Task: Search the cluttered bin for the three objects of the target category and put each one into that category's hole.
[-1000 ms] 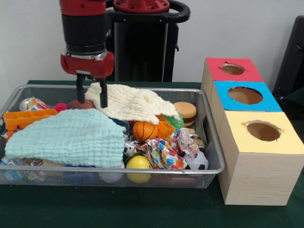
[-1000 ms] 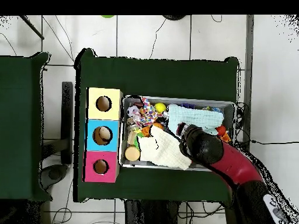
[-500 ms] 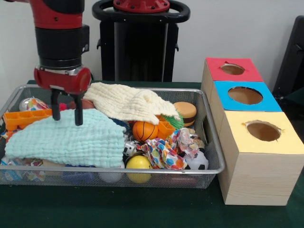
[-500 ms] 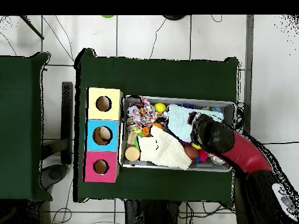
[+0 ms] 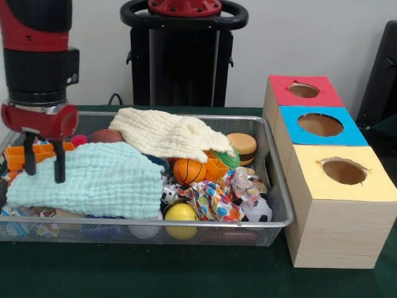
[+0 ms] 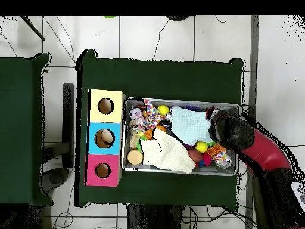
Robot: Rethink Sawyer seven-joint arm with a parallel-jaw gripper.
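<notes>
Near rim of the wire bin (image 5: 155, 222): yellow ball (image 5: 180, 214) and soccer ball (image 5: 260, 212) against the mesh. Mid-bin, basketball (image 5: 188, 171) exposed between mint cloth (image 5: 93, 180) and cream cloth (image 5: 167, 133). End effector (image 5: 42, 160) over the left end, fingers apart, empty. Overhead alone shows an object inside the blue box's hole (image 6: 106, 138). No legible writing.

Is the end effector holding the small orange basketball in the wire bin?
No, the end effector hangs open over the mint cloth, far from the basketball.
</notes>
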